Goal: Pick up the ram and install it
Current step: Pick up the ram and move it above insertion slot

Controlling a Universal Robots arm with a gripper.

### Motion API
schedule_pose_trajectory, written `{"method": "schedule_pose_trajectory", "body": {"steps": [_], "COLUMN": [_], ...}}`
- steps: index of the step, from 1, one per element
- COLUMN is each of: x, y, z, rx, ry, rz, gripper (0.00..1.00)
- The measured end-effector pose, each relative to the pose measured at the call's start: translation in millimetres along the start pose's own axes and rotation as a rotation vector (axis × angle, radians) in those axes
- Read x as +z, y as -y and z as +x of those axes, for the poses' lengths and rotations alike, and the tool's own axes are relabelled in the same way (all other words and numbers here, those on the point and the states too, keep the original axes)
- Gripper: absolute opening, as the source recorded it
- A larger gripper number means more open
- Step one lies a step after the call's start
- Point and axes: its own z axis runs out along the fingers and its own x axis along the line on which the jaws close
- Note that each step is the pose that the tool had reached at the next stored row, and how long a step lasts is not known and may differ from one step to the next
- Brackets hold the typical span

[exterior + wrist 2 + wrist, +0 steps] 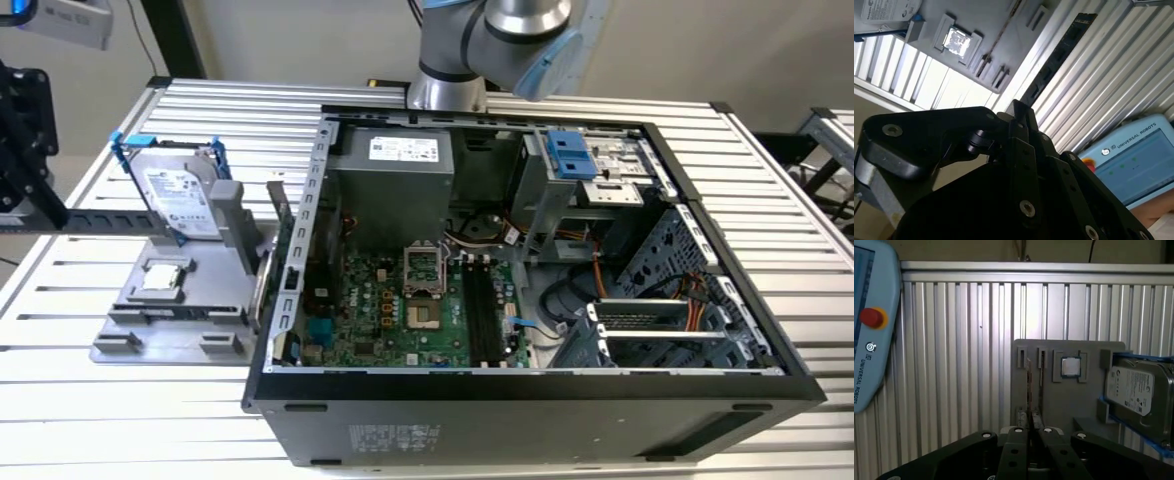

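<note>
Gripper poised, the ram already picked up.

The gripper (1030, 432) looks straight down with its fingers drawn together on the ram. The ram (1029, 385) is held between its fingertips, edge-on in the first wrist view. In the exterior view the ram (276, 220) appears to be held level, long axis horizontal, in the gripper, at the far left, away from the open computer case (534, 390). One end is free, and the motherboard's memory slots (487, 310) look unfilled.
</note>
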Motion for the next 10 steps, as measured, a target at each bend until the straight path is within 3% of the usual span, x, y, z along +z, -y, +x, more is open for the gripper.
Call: {"method": "schedule_pose_trajectory", "body": {"steps": [4, 10], "x": [-6.7, -7.4], "y": [0.0, 0.0], "z": [0.0, 0.0], "rx": [0.000, 0.000], "ry": [-0.0003, -0.0010], "rz": [0.0000, 0.0000], "gripper": [0.00, 0.00]}}
